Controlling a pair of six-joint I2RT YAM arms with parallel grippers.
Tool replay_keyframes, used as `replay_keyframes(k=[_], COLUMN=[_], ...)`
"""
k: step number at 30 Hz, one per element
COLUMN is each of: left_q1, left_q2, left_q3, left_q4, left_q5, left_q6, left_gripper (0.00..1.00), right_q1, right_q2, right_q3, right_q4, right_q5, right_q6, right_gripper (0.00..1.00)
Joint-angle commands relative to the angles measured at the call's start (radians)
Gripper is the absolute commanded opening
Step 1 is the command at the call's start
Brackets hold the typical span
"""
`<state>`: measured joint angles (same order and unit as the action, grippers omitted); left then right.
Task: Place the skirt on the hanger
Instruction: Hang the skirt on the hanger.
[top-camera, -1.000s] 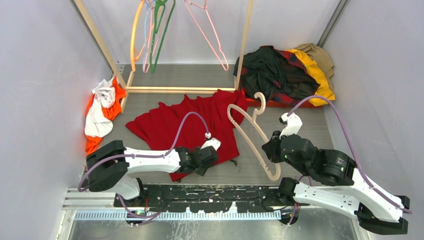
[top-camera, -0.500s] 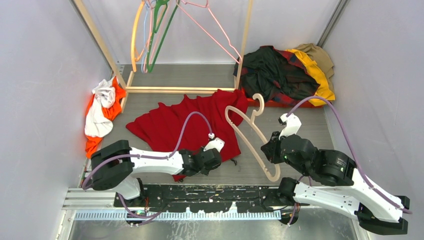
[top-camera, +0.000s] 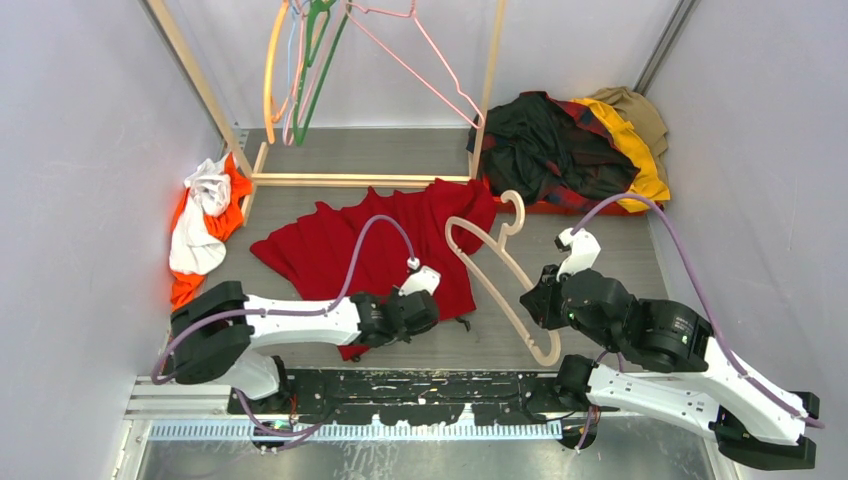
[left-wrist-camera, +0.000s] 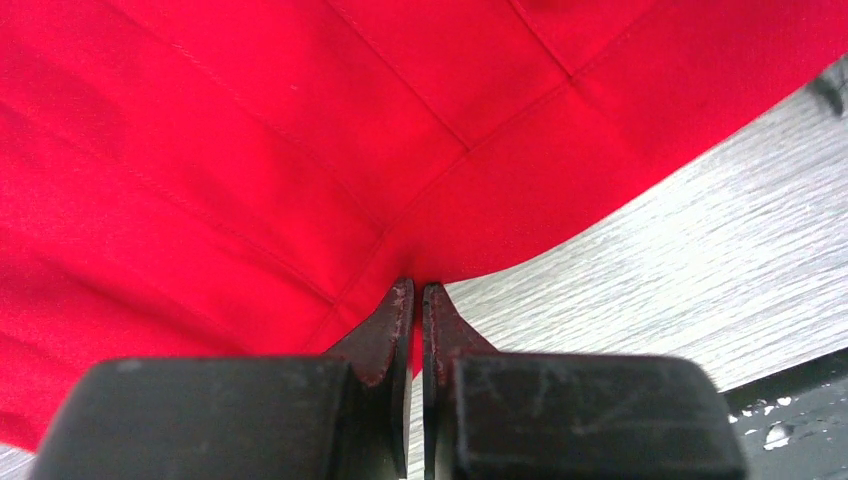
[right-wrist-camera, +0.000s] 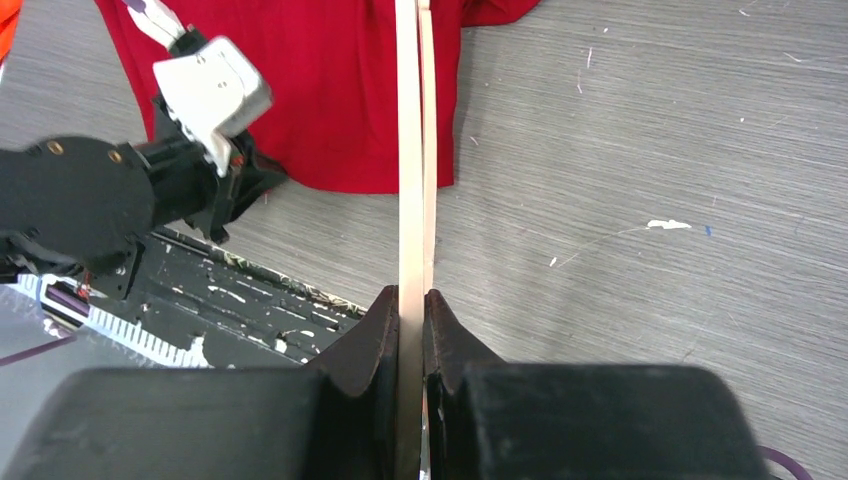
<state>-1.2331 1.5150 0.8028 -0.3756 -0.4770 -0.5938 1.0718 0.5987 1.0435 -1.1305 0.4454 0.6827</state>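
The bright-red skirt (top-camera: 340, 250) lies spread on the grey floor, left of centre. My left gripper (top-camera: 428, 312) sits at its near right edge. In the left wrist view the skirt (left-wrist-camera: 250, 150) fills most of the frame, and the left gripper (left-wrist-camera: 416, 292) is shut on the skirt's edge, with red cloth pinched between the tips. The cream hanger (top-camera: 500, 262) slants from its hook near the skirt down to the right. My right gripper (top-camera: 541, 300) is shut on the hanger's lower arm. In the right wrist view the hanger (right-wrist-camera: 410, 150) runs straight up from the right gripper (right-wrist-camera: 412, 296).
A wooden rack (top-camera: 350, 180) stands at the back with a green hanger (top-camera: 322, 60) and a pink hanger (top-camera: 430, 70) hung on it. A pile of dark plaid and yellow clothes (top-camera: 570, 150) lies back right. Orange and white clothes (top-camera: 205, 230) lie left. Walls close both sides.
The left gripper has closed onto the skirt's edge. The cream hanger's upper end has shifted slightly left. The pink hanger on the rack has swung.
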Motion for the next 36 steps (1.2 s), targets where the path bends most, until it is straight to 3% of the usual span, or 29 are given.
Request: replay_keyframes(k=[1,16,28,36], left_q1=[0.052,0.284,0.302,0.302], left_q2=[-0.1,-0.086,-0.146,-0.157], left_q3=[0.07,0.233,0.209,0.179], left_q4=[-0.071,-0.157,-0.192,-0.185], left_q5=[-0.005,0.179,0.487,0.546], left_q6=[0.021,0.144,0.109,0.089], left_gripper=[0.03,0.03,0.09,0.06], right_q1=[0.005,0.005,0.005,0.005], right_q2=[-0.021,-0.07,-0.056,-0.056], right_q3=[0.05,0.121,0.149,0.143], right_q4=[0.027,-0.056,-0.128,-0.152], right_q5=[-0.039,-0.317,-0.325,-0.358], right_q6=[-0.012,-0.046,-0.05,-0.046], right_gripper=[0.01,0.02,0.02,0.02])
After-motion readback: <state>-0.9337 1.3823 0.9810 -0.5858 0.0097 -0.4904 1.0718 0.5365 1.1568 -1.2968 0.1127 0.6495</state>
